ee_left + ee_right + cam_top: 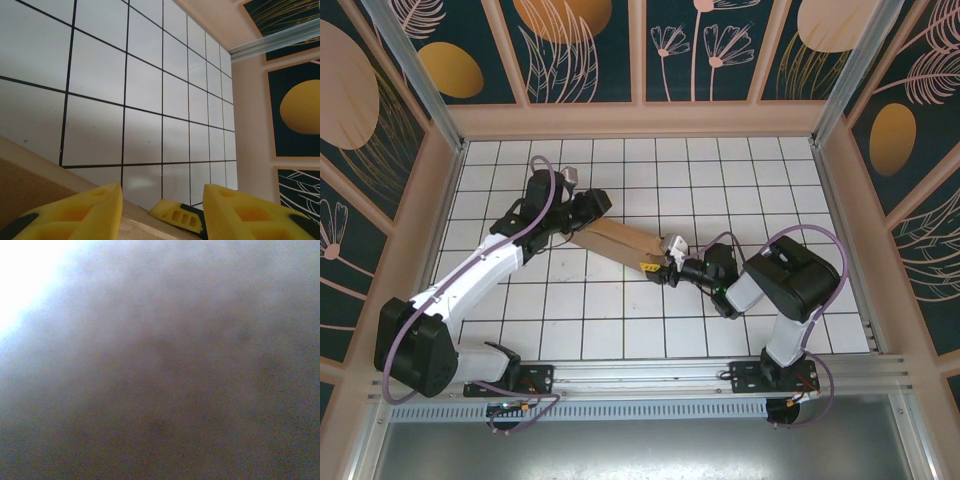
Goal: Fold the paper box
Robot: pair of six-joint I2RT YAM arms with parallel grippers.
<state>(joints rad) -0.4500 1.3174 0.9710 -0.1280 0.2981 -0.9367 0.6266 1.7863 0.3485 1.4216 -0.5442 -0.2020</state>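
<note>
The paper box is a long, narrow brown cardboard shape lying slantwise on the tiled floor between my two arms. My left gripper sits at its upper left end. In the left wrist view the yellow fingers straddle the cardboard, and the left gripper is part open around that end. My right gripper holds the lower right end, one finger on each side of it. One of its yellow fingers shows past the cardboard's edge. A brown blur lies right against the right wrist lens.
The white tiled floor is walled on three sides by a wooden frame with patterned panels. A metal rail carrying both arm bases runs along the near edge. Cables loop over each arm.
</note>
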